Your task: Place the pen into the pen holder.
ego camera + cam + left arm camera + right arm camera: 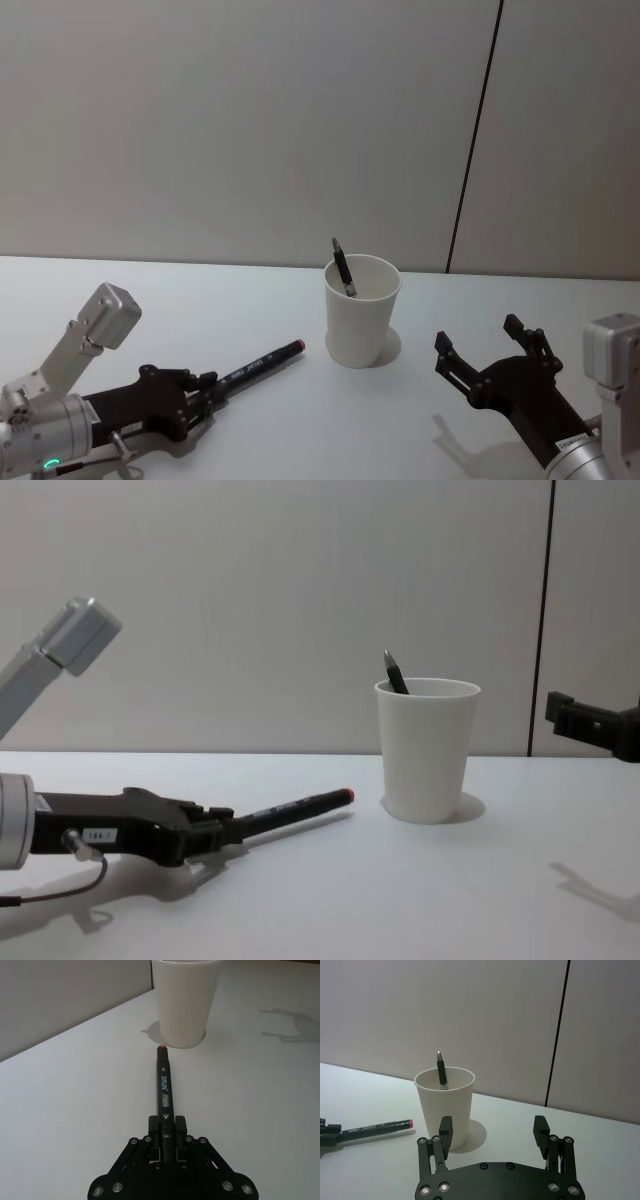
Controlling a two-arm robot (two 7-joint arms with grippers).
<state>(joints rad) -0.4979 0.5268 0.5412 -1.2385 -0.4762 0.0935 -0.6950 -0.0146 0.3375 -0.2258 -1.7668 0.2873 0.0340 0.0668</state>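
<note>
1. Your left gripper (210, 386) sits low over the table (300, 435) on the robot's left. Its fingers are clamped on the tail end of the pen (262, 362).
2. Gripped that far back, most of the barrel juts out ahead with the red tip leading. That likely gives you reach to clear the cup's rim.
3. The pen runs almost level and close to the tabletop; you cannot tell whether it touches. Its tip is near the foot of the pen holder (360, 315) but apart from it, so the pen is not in yet.
4. The pen holder stands upright mid-table. A dark pen (343, 268) already leans inside against the far-left rim, so you probably want to enter on the free side.
5. Your right gripper (480, 338) hangs above the table to the right of the cup, spread wide and holding nothing, clear of the work.
6. The table is plain, matte white. Behind it is a pale wall (250, 120) with one dark vertical seam (475, 130).
</note>
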